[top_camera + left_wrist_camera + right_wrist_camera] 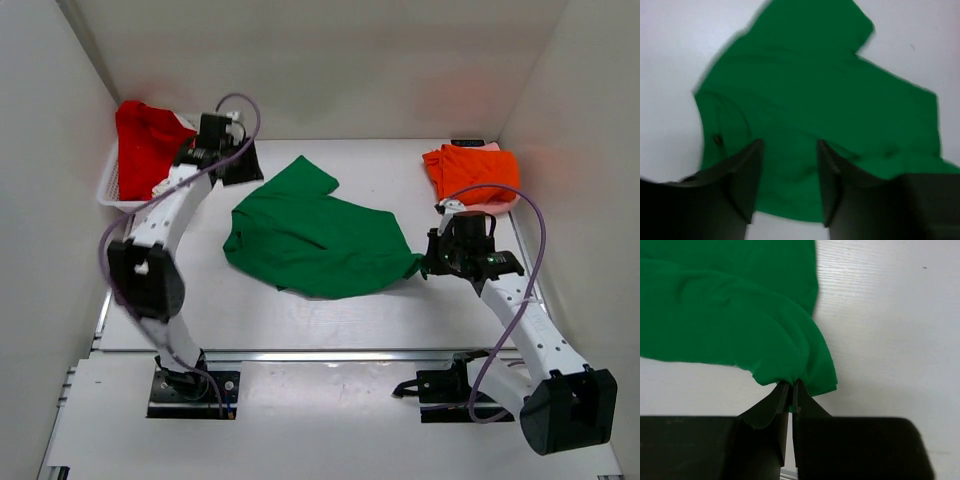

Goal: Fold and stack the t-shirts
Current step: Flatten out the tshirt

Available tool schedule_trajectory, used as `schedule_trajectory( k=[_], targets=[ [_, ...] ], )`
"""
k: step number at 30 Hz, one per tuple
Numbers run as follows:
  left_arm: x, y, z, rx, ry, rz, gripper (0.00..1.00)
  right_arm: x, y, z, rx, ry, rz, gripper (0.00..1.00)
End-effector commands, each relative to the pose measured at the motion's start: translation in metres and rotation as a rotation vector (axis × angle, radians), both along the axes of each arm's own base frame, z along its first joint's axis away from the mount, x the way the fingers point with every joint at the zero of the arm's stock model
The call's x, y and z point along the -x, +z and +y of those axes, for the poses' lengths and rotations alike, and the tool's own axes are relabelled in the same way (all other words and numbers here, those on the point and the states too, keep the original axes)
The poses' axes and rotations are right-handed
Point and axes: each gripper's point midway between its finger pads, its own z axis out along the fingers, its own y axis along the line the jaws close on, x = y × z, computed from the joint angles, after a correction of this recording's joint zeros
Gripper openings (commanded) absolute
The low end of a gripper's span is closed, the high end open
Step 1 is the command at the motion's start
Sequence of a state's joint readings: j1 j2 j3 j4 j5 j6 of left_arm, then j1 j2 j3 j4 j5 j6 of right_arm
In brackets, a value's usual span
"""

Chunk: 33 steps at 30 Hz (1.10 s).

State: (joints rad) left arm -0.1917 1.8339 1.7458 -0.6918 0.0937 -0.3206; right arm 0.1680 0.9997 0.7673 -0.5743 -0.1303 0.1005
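Note:
A bright green t-shirt lies crumpled in the middle of the table. My right gripper is shut on its right corner, and the right wrist view shows the green cloth bunched between the closed tips of that gripper. My left gripper hovers at the back left, just off the shirt's upper left edge. It is open in the blurred left wrist view, with the green t-shirt spread below and nothing pinched. An orange t-shirt rests folded on a pale pink one at the back right.
A white lattice basket stands at the back left against the wall, with a red t-shirt in it. White walls enclose the table on the left, back and right. A small dark object lies behind the orange shirt.

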Motion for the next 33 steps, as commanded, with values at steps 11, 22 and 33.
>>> schedule_trajectory(
  k=[11, 22, 33],
  targets=[
    [0.285, -0.119, -0.053, 0.276, -0.239, 0.215, 0.29, -0.021, 0.014, -0.007, 0.018, -0.045, -0.088, 0.0],
    [0.255, -0.159, -0.045, 0.208, -0.116, 0.205, 0.53, -0.01, 0.004, -0.001, -0.031, -0.049, -0.084, 0.0],
    [0.229, -0.181, -0.035, 0.131, 0.015, 0.16, 0.51, -0.013, 0.006, -0.003, -0.057, -0.061, -0.098, 0.0]
  ],
)
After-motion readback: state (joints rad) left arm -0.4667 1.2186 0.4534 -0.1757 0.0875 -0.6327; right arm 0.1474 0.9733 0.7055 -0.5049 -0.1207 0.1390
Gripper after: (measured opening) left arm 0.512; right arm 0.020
